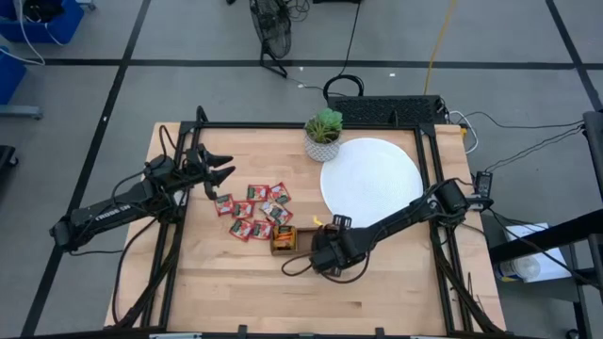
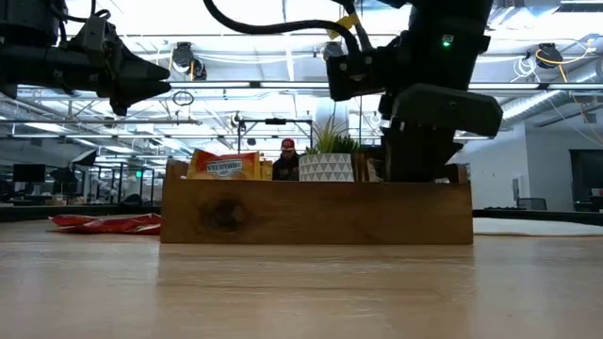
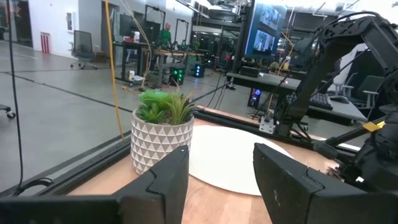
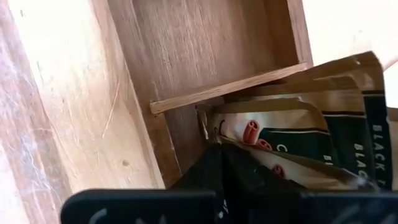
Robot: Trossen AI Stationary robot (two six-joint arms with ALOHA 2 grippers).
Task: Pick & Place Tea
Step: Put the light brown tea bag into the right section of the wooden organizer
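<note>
Dark fingers of the right gripper (image 4: 221, 171) reach down into the wooden tray (image 1: 285, 239) and look pinched together on a pale tea sachet (image 4: 280, 140), at the edge of a bare compartment. The sachets standing there read "BLACK". The left gripper (image 1: 222, 170) hangs in the air with its fingers (image 3: 163, 180) partly open, holding nothing. Red tea sachets (image 1: 256, 211) lie flat on the table (image 1: 377, 282) just beside the tray. The white disc (image 1: 370, 176) is bare, near the potted plant (image 1: 323, 133).
</note>
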